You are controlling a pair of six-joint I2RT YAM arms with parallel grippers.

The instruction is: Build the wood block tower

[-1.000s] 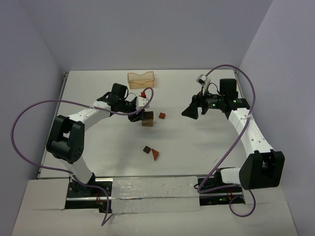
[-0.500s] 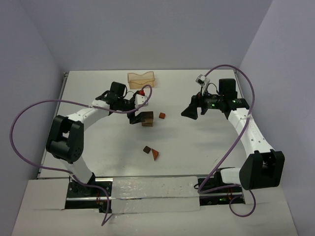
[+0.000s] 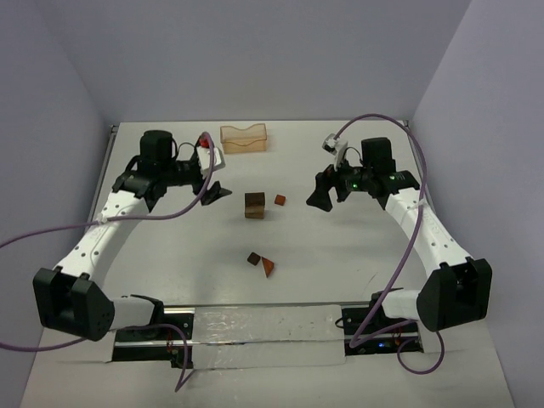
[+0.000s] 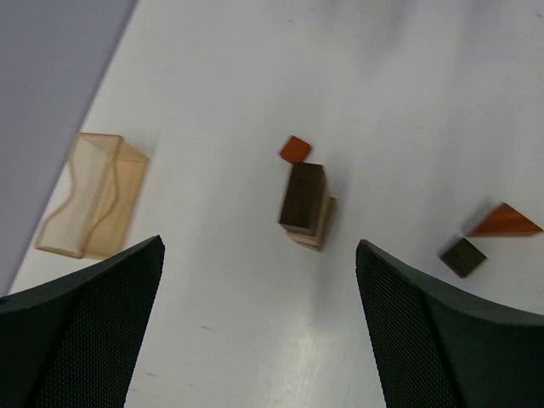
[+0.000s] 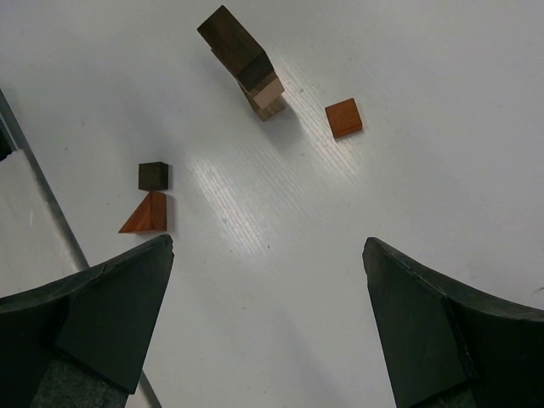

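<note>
Top external view is showing the started tower, a dark brown wooden cuboid (image 3: 254, 202) sitting on a tan wooden block (image 5: 270, 92), standing mid-table where either arm can reach it. The left gripper (image 3: 214, 191) is hovering near it, jaws spread wide and empty. The right gripper (image 3: 318, 194) is likewise gaping, carrying nothing. A small reddish-brown cube (image 3: 280, 201) is lying just beside the stack. A small dark brown cube (image 3: 253, 257) and a reddish-brown wedge (image 3: 269, 267) are lying together nearer the bases, probably waiting as later pieces.
</note>
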